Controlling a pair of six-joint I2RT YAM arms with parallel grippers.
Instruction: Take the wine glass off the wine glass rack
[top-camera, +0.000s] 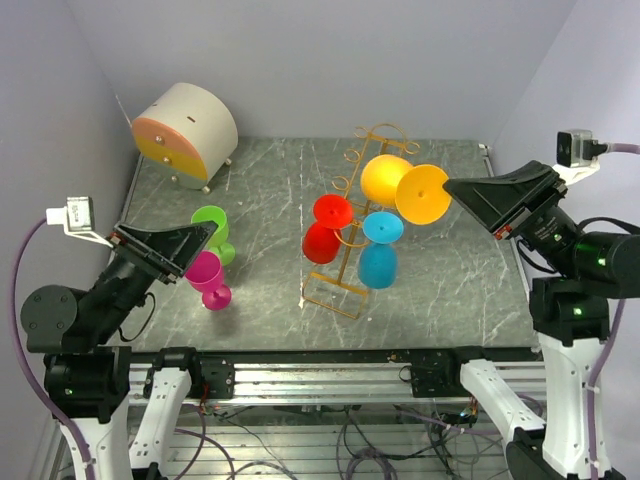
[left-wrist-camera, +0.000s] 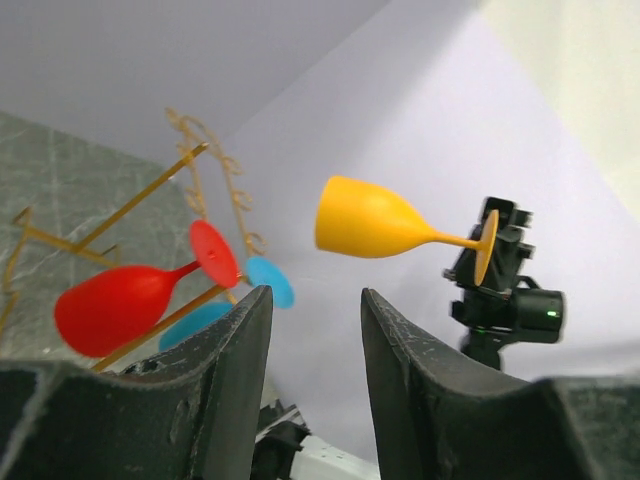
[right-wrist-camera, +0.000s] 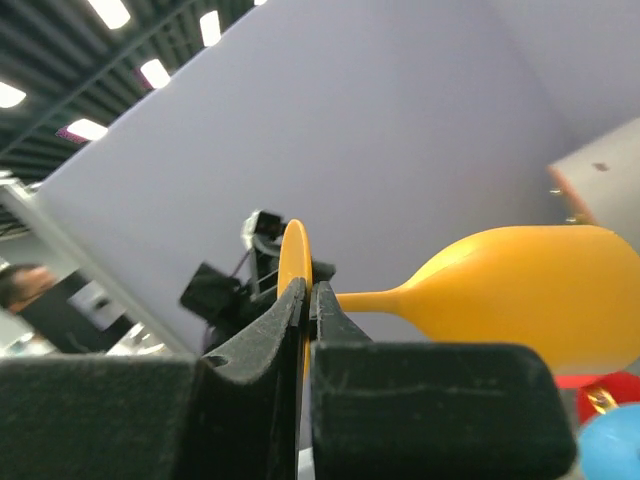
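R gripper (right-wrist-camera: 307, 290): jaws pinched on the foot disc of the yellow wine glass (top-camera: 400, 185). Glass lies sideways in the air, bowl twd the wine glass rack (left-wrist-camera: 140, 199), near its upper hooks but clear of the wire in L wrist view. Rack stands mid counter (top-camera: 270, 200) w/ red glass (top-camera: 320, 243) & blue glass (top-camera: 377, 265) hung on it. L gripper (left-wrist-camera: 315, 300): jaws spread, nothing btwn them, high above pink glass (top-camera: 205, 270) & green glass (top-camera: 210, 218) on counter's L side.
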